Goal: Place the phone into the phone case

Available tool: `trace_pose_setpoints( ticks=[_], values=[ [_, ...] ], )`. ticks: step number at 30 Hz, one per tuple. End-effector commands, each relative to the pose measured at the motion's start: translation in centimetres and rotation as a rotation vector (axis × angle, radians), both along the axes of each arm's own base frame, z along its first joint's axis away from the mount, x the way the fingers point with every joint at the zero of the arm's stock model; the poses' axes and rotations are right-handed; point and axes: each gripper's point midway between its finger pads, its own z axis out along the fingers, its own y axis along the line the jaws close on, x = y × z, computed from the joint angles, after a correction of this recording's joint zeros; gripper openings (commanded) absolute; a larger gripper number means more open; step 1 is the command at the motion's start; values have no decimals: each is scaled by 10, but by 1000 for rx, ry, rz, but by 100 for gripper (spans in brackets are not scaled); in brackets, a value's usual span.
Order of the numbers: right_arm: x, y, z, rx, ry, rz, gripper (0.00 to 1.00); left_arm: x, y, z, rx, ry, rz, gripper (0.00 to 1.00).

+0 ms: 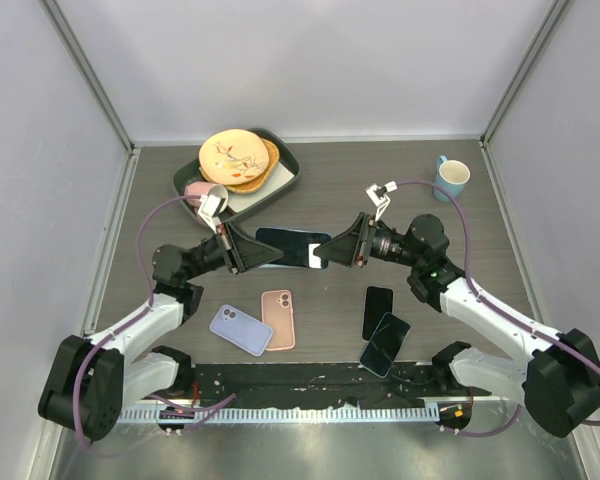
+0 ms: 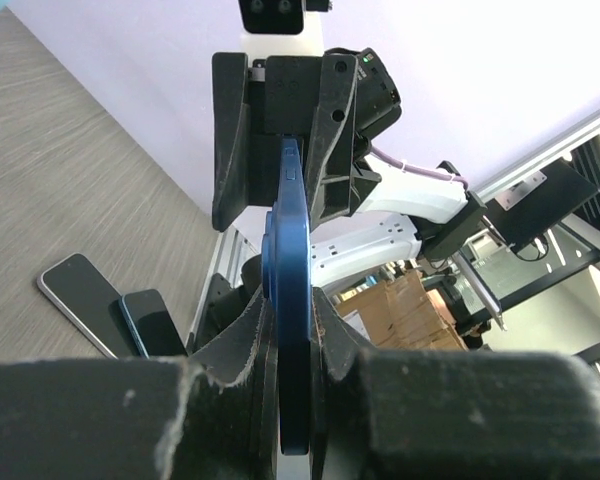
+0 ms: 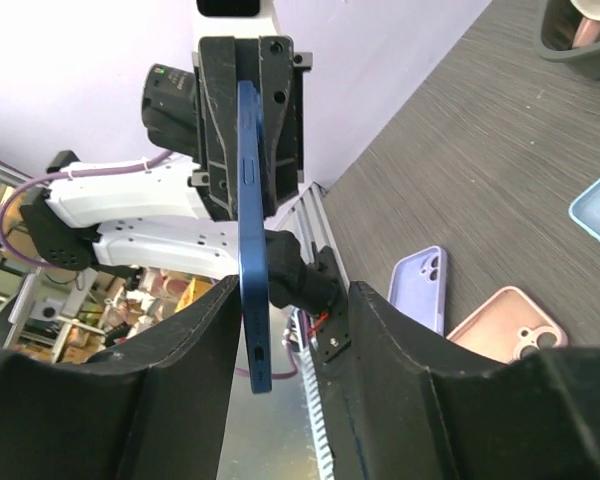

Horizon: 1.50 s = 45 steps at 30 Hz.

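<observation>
While aloft, blue phone (image 1: 290,247) near lilac case (image 1: 242,330), pink case (image 1: 278,319), apparently dark phones (image 1: 378,312).

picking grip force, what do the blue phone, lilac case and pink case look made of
Blue phone: hard, probably a metal or glass body; smooth satin edge with crisp buttons and a port.
Lilac case: likely soft silicone or matte plastic; dull, even surface with no glare.
Pink case: same matte look, with a rounded camera cutout; probably silicone, not certain.
</observation>
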Motion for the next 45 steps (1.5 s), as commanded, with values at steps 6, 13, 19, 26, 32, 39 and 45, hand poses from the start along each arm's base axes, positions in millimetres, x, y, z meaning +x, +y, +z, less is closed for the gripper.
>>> trace_pose_setpoints(
  ticks=[6, 13, 19, 26, 32, 39, 45],
  values=[
    [-3, 6, 34, 109, -41, 59, 36, -5, 4, 14, -23, -100, 20, 0],
    [-2, 10, 26, 93, -14, 68, 33, -1, 5, 14, -13, -105, 44, 0],
    [-1, 13, 21, 81, 0, 77, 28, 1, 5, 8, 8, -101, 66, 0],
    [-1, 18, 13, 67, 20, 89, 22, 6, 6, 3, 40, -103, 104, 0],
    [2, 19, 9, 56, 26, 81, 1, 9, 6, -6, 73, -74, 114, 9],
    [12, 19, 0, -8, 16, 31, 1, 25, 7, -33, 246, -11, 167, 44],
    [20, 12, -13, -119, 31, -37, 1, 55, 40, -73, 541, 69, 412, 81]
  ],
)
